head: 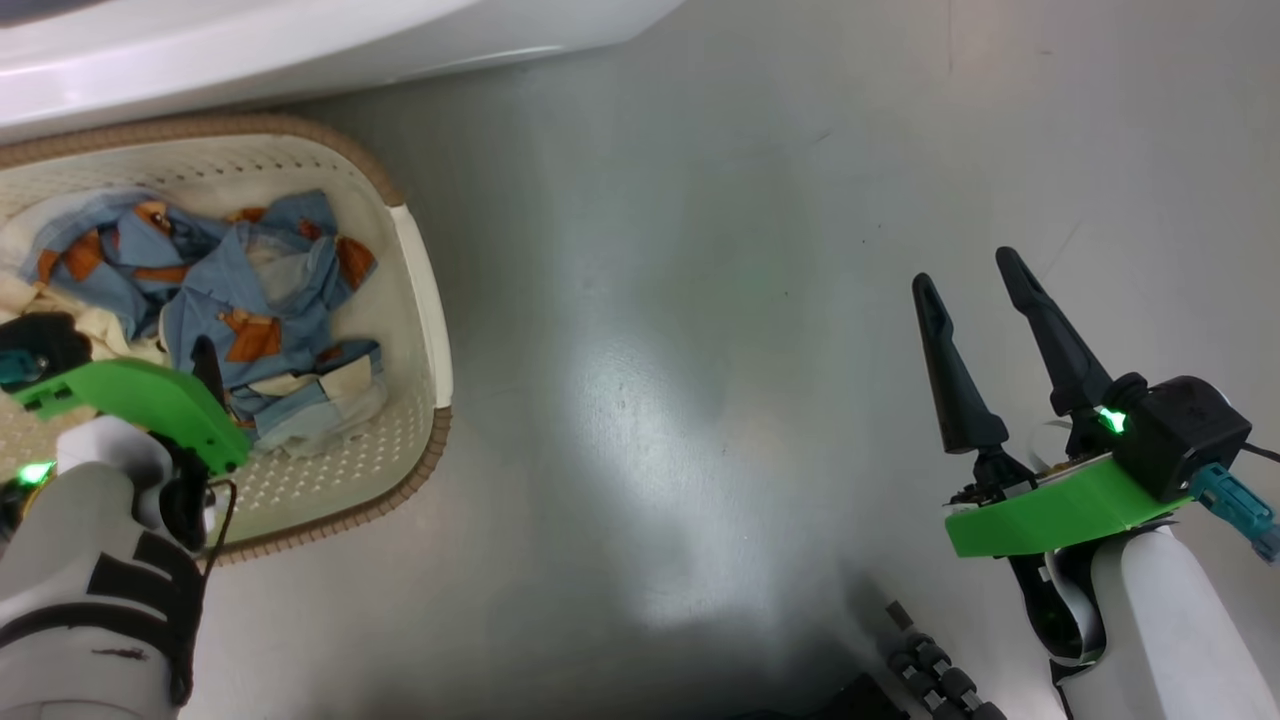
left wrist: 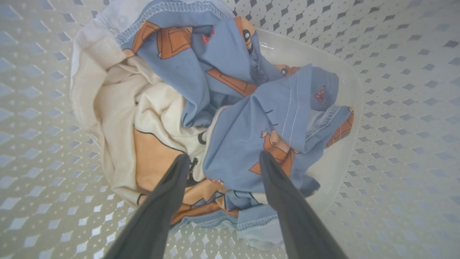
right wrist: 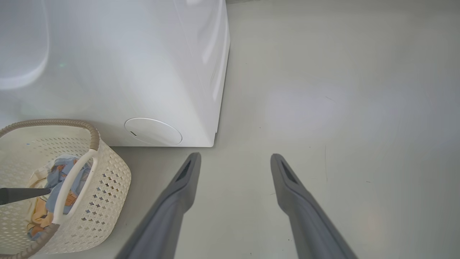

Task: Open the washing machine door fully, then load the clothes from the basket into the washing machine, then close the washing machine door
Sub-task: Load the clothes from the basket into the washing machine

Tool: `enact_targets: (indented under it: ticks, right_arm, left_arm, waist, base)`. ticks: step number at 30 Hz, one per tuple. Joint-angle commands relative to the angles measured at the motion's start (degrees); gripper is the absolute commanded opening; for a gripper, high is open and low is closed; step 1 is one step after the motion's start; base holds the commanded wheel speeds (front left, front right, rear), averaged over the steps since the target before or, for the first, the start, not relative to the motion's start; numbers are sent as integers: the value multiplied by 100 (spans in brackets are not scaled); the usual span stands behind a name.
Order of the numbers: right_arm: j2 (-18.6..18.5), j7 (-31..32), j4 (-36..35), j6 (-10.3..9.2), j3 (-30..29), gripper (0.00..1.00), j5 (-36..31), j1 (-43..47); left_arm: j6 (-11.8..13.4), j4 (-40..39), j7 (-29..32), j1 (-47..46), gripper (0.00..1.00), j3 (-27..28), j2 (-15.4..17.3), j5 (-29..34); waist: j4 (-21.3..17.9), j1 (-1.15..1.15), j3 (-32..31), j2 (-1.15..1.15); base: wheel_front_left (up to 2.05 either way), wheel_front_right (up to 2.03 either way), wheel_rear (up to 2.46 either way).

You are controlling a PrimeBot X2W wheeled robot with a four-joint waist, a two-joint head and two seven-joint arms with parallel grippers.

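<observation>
While the clothes (left wrist: 230, 108) lie bunched inside the basket (head: 425, 290), the left gripper (left wrist: 223, 155) hangs over them, spread and empty. I'd sink it deep before closing, catching blue and cream alike. The right gripper (head: 965, 268) hangs well clear of the basket, open.

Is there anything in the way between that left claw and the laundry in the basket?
Nothing visible. The left gripper, open, reaches into the basket and points straight at the clothes; only open air lies between them.
</observation>
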Motion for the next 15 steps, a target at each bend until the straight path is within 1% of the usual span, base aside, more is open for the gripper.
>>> enact_targets:
  ticks: [1, 7, 15]
  right_arm:
    - [-50, -67, -150, 9, 90, 100, 15, 119]
    - [-103, -67, -187, 9, 77, 100, 5, 114]
    - [-141, -67, -251, 9, 39, 100, 3, 168]
  left_arm:
    - [-69, 4, -32, 83, 100, 65, 225, -59]
    - [-138, 36, -22, -12, 100, 10, 248, -79]
    - [-115, 59, 6, -74, 100, -12, 284, -128]
  waist:
    - [14, 0, 37, 0]
    - [16, 0, 117, 0]
    - [12, 0, 196, 0]
  base:
    - [0, 0, 0]
    - [0, 0, 0]
    - [0, 0, 0]
